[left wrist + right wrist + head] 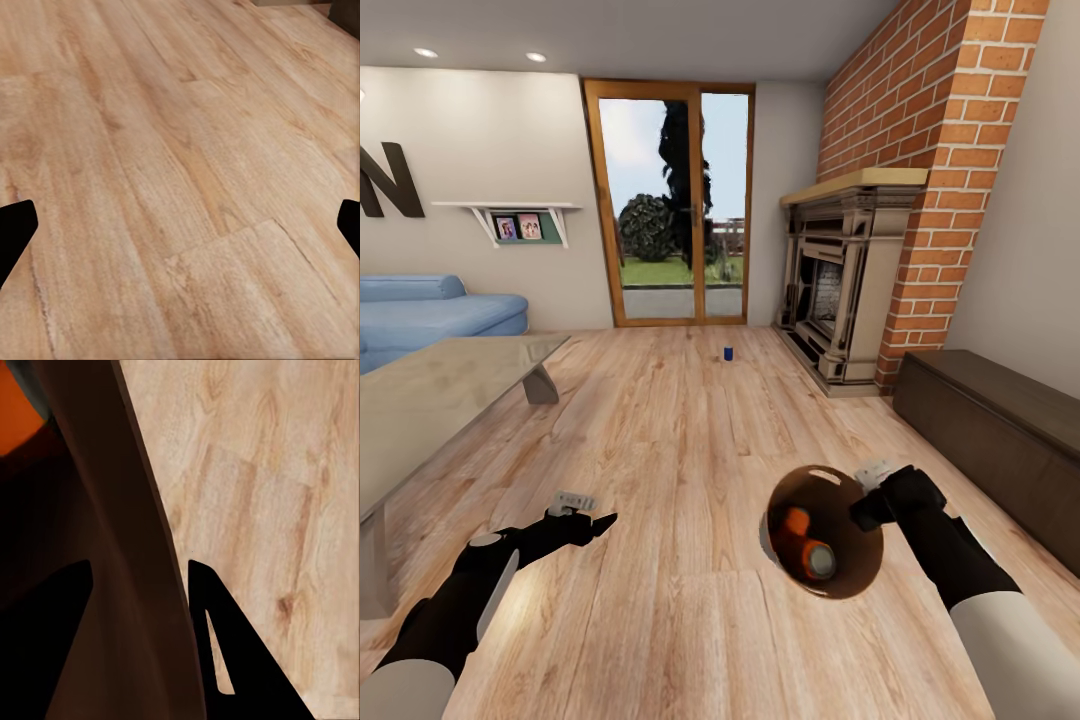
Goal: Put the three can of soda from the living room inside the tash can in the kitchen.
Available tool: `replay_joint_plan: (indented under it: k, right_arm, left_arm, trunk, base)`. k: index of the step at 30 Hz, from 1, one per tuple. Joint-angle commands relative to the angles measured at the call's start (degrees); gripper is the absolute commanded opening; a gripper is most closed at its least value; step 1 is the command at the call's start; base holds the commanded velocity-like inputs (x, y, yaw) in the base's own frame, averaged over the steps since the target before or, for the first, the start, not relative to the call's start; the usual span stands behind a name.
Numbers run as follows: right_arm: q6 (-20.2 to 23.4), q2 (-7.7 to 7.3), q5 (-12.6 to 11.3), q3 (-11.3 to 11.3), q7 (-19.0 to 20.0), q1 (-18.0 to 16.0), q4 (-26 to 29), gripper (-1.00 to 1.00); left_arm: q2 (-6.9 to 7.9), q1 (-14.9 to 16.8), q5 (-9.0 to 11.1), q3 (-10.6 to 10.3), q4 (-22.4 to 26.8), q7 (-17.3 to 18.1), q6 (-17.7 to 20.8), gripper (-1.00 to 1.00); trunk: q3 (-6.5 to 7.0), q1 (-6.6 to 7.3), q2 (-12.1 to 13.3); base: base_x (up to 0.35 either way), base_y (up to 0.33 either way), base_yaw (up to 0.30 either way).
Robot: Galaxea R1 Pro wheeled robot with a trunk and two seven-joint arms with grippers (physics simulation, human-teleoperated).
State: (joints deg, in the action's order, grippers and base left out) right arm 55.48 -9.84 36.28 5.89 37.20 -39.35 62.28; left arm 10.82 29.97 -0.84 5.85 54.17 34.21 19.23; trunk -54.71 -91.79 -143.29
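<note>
My right gripper [870, 495] is shut on the rim of the trash can [830, 488], which it holds above the wood floor with the mouth facing up toward the head view. An orange soda can [798, 530] with a grey top lies inside against the brown inner wall. In the right wrist view the fingers [217, 622] straddle the bin wall [127, 547], with a patch of the orange can [19, 412] beyond it. A dark blue soda can [728, 353] stands on the floor far ahead, near the glass door. My left gripper [585, 518] hangs open over bare floor [180, 187].
A glass-topped low table [430, 400] stands at the left with a blue sofa [430, 310] behind it. The carved fireplace [840, 290] and brick chimney [950, 150] rise at the right, and a long dark cabinet [1000, 420] runs along the right wall. Wood floor lies between.
</note>
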Motion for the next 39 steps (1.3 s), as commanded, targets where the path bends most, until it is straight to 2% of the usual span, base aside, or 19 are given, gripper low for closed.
replay_joint_plan:
  k: [1, 19, 39]
  right_arm:
    - [0.0, -0.21, -17.0, 0.0, 0.1, 0.0, 1.0, -1.0]
    - [-0.1, -1.56, -17.2, 0.0, 0.2, 0.0, 1.0, -1.0]
    - [-0.1, -1.74, -17.2, -0.1, 0.2, 0.0, 0.9, -1.0]
  left_arm:
    - [0.03, 0.0, 0.0, 0.0, 0.0, 0.1, 0.0, 1.0]
    - [-0.01, 0.0, 0.0, -0.1, 0.0, 0.2, -0.1, 1.0]
    - [-0.01, 0.0, 0.0, -0.1, -0.1, 0.1, -0.1, 1.0]
  trunk:
    - [0.01, 0.01, 0.0]
    - [0.01, 0.01, 0.0]
    - [0.01, 0.01, 0.0]
  base:
    - [0.0, 0.0, 0.0]
    - [0.0, 0.0, 0.0]
    - [0.0, 0.0, 0.0]
